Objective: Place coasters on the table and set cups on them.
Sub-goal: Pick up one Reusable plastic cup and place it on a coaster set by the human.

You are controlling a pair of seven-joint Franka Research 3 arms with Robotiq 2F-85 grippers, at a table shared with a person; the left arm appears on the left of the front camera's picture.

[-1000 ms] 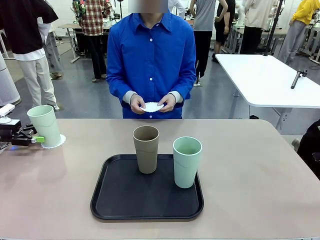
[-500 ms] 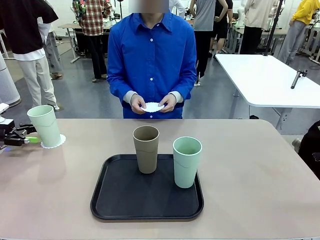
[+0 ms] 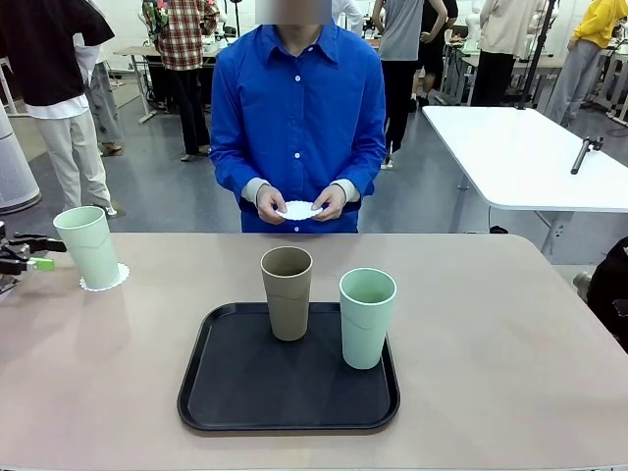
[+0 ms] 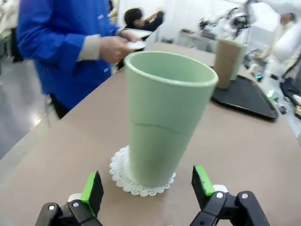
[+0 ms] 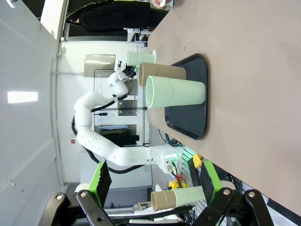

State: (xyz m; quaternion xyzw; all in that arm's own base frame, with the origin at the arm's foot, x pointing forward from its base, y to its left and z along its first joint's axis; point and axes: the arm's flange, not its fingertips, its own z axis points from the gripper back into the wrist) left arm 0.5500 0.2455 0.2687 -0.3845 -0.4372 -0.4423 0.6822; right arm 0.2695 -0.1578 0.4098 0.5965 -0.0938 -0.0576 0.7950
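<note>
A: So, where is the left tool (image 3: 43,253) seen?

B: It is seen at the left edge of the table (image 3: 491,343), near the far left corner. Its jaws are spread wide and nothing is held between them.

A: And what is found in front of it?

B: A mint cup (image 3: 88,245) is found there, upright on a white coaster (image 3: 112,281) with a scalloped rim. In the left wrist view the green pads (image 4: 92,189) are placed to either side of this cup (image 4: 164,117), a little short of it, and no contact is seen. The coaster (image 4: 120,172) lies flat under the cup's base.

A: How is the right tool (image 5: 155,181) to be described?

B: It is open as well and nothing is gripped. It is kept well apart from the tray (image 5: 197,106).

A: What is carried by the tray (image 3: 245,392)?

B: Two cups are carried, both upright. The tan cup (image 3: 287,292) is at the tray's far side and the second mint cup (image 3: 367,317) is just beside it, nearer the right rim. The tray itself lies in the middle, close to the near edge of the table.

A: Are other coasters visible?

B: Yes. A white coaster piece (image 3: 299,209) is held by the person's hands (image 3: 270,204) beyond the far edge. How many pieces are held cannot be told.
</note>
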